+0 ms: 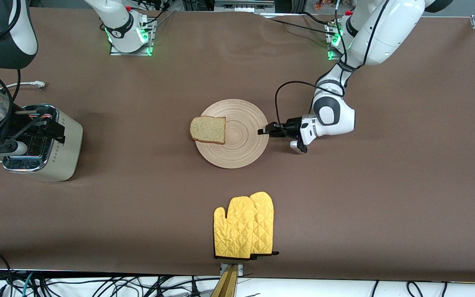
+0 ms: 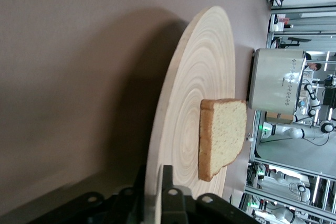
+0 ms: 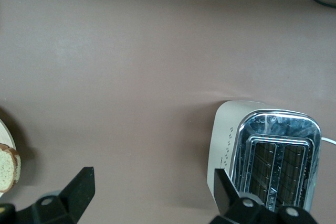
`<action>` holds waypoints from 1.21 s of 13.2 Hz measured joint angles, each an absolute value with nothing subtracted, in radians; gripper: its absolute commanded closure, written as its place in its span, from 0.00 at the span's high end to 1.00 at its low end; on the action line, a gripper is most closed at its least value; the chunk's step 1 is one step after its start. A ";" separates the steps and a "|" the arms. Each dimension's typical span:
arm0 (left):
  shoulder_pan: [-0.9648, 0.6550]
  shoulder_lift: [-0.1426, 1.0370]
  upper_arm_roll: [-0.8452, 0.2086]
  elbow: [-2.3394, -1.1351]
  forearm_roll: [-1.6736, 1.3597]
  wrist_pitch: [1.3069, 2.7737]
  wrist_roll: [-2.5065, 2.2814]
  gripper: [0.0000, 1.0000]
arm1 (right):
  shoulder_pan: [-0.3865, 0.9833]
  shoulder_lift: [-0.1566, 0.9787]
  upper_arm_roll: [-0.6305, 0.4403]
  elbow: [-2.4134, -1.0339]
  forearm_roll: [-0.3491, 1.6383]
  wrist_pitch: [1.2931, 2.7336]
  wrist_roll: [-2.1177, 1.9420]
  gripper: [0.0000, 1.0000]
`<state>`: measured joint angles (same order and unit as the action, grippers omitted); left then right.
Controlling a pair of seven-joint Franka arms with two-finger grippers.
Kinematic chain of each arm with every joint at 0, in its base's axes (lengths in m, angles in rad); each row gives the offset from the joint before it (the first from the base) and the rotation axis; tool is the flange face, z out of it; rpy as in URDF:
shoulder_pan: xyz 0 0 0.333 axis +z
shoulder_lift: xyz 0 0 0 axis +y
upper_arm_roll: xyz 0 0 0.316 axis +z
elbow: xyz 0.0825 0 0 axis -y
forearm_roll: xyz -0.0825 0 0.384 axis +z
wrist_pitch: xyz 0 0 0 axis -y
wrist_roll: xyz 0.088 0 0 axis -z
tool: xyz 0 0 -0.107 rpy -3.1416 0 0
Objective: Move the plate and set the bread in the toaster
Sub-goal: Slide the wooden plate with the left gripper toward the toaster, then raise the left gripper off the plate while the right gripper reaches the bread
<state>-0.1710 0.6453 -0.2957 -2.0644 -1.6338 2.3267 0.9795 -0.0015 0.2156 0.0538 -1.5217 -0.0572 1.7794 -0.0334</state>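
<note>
A round wooden plate (image 1: 234, 133) lies flat at the centre of the front view on a brown table (image 1: 386, 198). A slice of bread (image 1: 208, 129) rests on the plate's edge toward the right arm's end, its rounded top pointing that way and slightly overhanging the rim, its flat bottom edge facing the plate's middle. The slice lies flat, its long axis roughly along the table's length.

The left gripper (image 1: 263, 131) is low at the plate's rim on the side toward the left arm's end, reaching in sideways. In the left wrist view the plate (image 2: 197, 103) runs edge-on up the frame with the bread (image 2: 223, 136) on it, and the gripper's fingers (image 2: 167, 192) close on the rim, one on each face of the plate.

The toaster (image 1: 43, 146) stands at the middle left of the front view, well apart from the plate, slots up, with a white cord (image 1: 23, 84) above it. The right gripper (image 3: 152, 184) hangs over the table beside the toaster (image 3: 268, 153), fingers spread wide and holding nothing.

Bare brown table lies all around the plate, widest toward the left arm's end. Yellow oven mitts (image 1: 245, 226) lie near the lower edge, nearer the camera than the plate.
</note>
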 measured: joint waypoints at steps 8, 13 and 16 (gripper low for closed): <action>-0.006 0.599 -0.275 -2.074 -1.312 2.298 0.888 1.00 | 0.005 0.281 0.060 -1.539 0.075 1.776 -0.003 1.00; 0.096 0.556 -0.266 -2.013 -0.777 2.179 0.522 1.00 | 0.124 0.351 0.068 -1.545 0.166 1.806 0.256 1.00; 0.104 0.516 -0.219 -1.899 -0.434 1.997 0.294 1.00 | 0.222 0.407 0.071 -1.564 0.169 1.875 0.354 1.00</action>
<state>0.1036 0.5158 -0.2188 -1.8995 -0.4340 1.9965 0.2940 0.2216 0.4071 0.0711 -1.5639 0.1685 1.8752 0.3536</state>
